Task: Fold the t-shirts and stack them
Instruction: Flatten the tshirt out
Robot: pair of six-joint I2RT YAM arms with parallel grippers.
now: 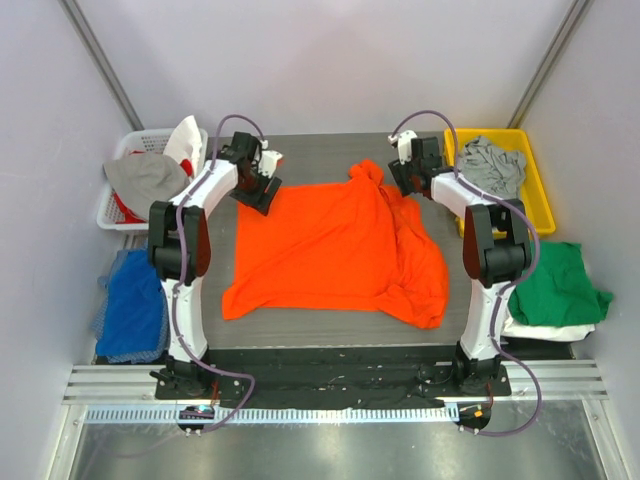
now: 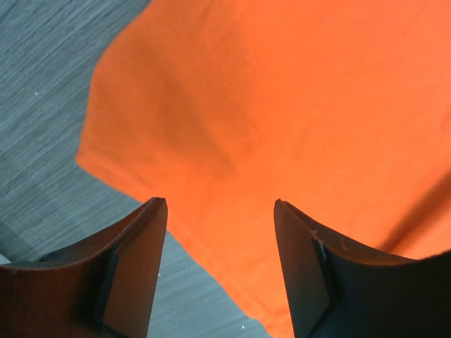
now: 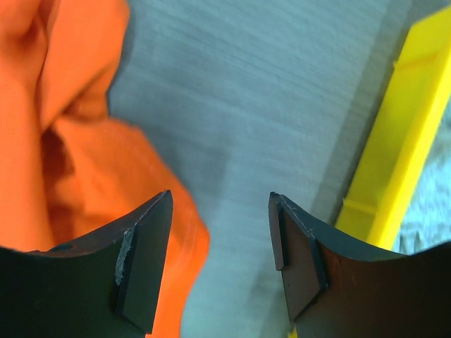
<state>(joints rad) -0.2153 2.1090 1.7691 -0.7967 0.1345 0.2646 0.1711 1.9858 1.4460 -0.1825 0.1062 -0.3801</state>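
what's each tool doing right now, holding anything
Left tool: open, holding nothing, over the edge of the orange t-shirt.
Right tool: open, holding nothing, over the table.

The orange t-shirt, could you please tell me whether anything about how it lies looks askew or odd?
Yes. The orange t-shirt lies smooth on its left half, but its right side is bunched into ridges and folds near the right gripper, so it is not spread flat for folding. Nothing looks torn.

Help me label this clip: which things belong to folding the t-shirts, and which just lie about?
Job: orange t-shirt, green t-shirt, grey t-shirt, left gripper, right gripper.
Lying about: blue cloth, white basket, yellow bin.
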